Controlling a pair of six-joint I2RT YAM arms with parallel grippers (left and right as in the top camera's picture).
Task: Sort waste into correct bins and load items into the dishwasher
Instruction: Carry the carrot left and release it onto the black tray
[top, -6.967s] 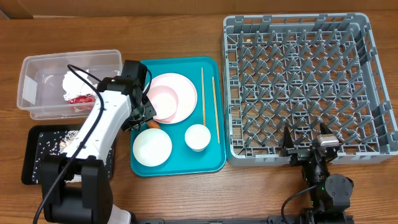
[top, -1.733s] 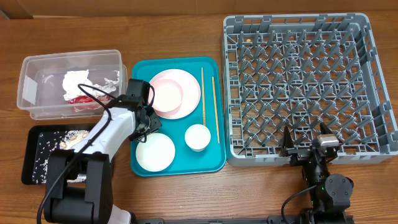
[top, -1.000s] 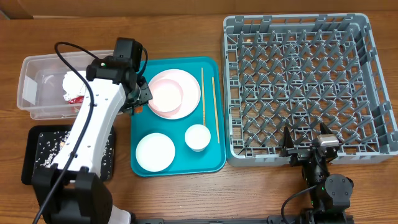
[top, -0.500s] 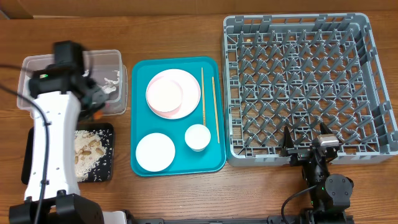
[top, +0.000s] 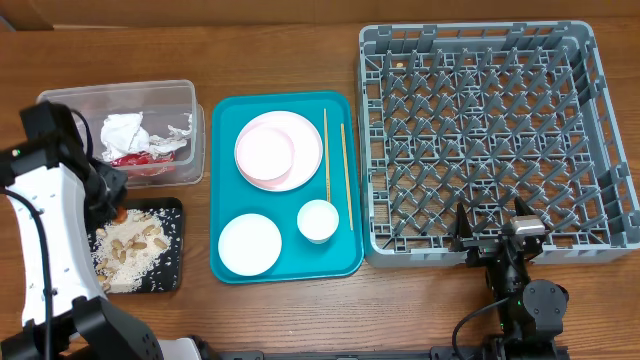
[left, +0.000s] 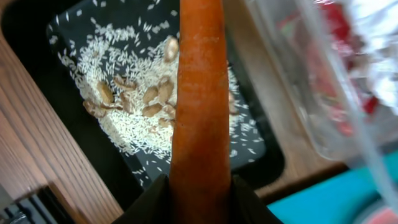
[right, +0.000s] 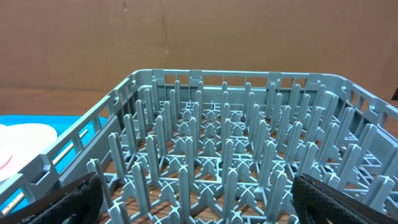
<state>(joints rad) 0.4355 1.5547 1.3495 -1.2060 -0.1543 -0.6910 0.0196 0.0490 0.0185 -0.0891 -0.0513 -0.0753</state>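
**Carrot in the left hand, above the black tray**

At the far left, the left hand (left: 199, 190) is closed narrow on the small carrot (left: 198, 93), with one finger on each side of it. It holds the carrot just above the black tray (left: 93, 25), where rice and peanuts (top: 130, 245) lie in a heap. The carrot looks stiff and light, and its smooth skin may slip. A grip across its thickness, as here, seems right to me.

Beside the black tray, the clear tub (top: 192, 95) holds the white napkin (top: 124, 130) and the red-and-silver wrapper (top: 130, 160), both soft and very light.

On the teal tray (top: 225, 190) stand the pink plate (top: 308, 150) with a bowl (top: 265, 153) on it, a second bowl (top: 249, 243) and the cup (top: 318, 220). These look hard, smooth and perhaps breakable, so I would take them by the rim. Two thin sticks (top: 346, 178) lie beside the plate.

The grey rack (top: 480, 130) holds none of the dishes. At its near edge the right hand (top: 490, 228) rests wide open and holds nothing.

I can read no brand, label or writing anywhere.
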